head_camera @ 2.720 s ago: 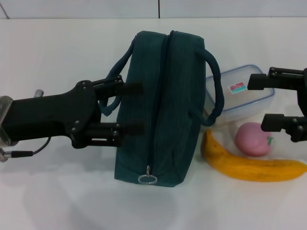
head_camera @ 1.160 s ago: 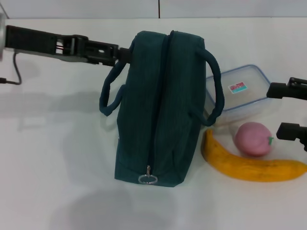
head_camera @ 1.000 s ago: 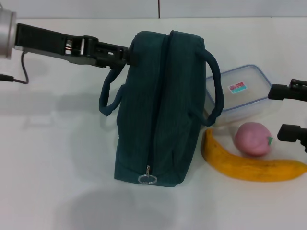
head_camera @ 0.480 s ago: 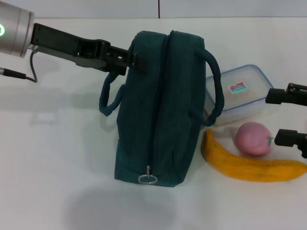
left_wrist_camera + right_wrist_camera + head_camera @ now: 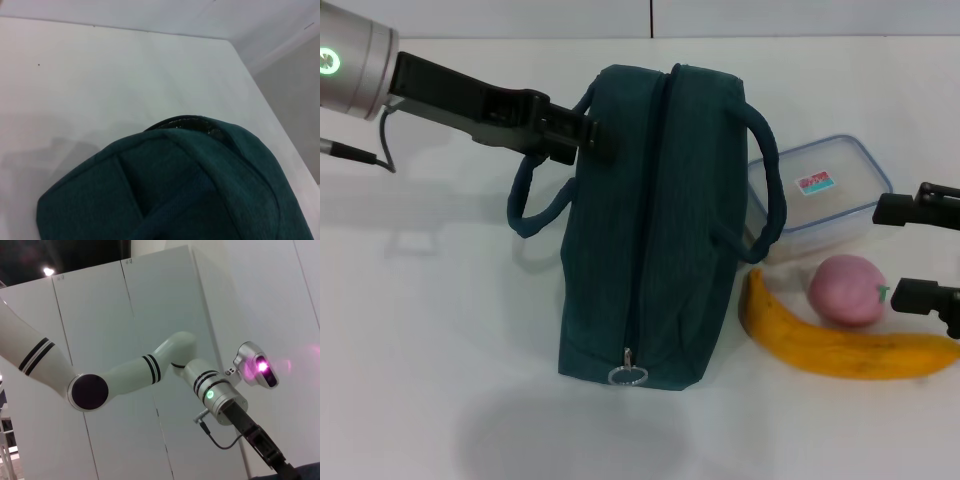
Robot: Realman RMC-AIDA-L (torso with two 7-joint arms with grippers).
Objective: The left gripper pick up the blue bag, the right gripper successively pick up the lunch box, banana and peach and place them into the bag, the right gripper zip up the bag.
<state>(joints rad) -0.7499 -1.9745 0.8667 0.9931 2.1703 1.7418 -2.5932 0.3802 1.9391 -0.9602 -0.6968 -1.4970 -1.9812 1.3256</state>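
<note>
The blue bag (image 5: 655,220) stands upright mid-table, its zipper ring pull (image 5: 628,374) at the near end. My left gripper (image 5: 582,135) reaches in from the far left and is starting to close on the upper part of the bag's left handle (image 5: 525,205), which is drawn out to the left. The left wrist view shows the bag's fabric (image 5: 190,190) close up, with the white table and wall beyond. Right of the bag lie the lunch box (image 5: 820,190), the peach (image 5: 847,290) and the banana (image 5: 845,345). My right gripper (image 5: 902,252) is open at the right edge, just right of the lunch box and peach, touching nothing.
The white table (image 5: 430,330) runs back to a wall seam. The bag's right handle (image 5: 770,185) hangs over the lunch box's near-left corner. In the right wrist view, the white left arm (image 5: 150,370) shows against wall panels.
My left arm swung from the bag's left side to the far end of its left handle, moved in with its gripper open, then drew back left, shifting the loop outward. My right gripper retreated toward the right edge.
</note>
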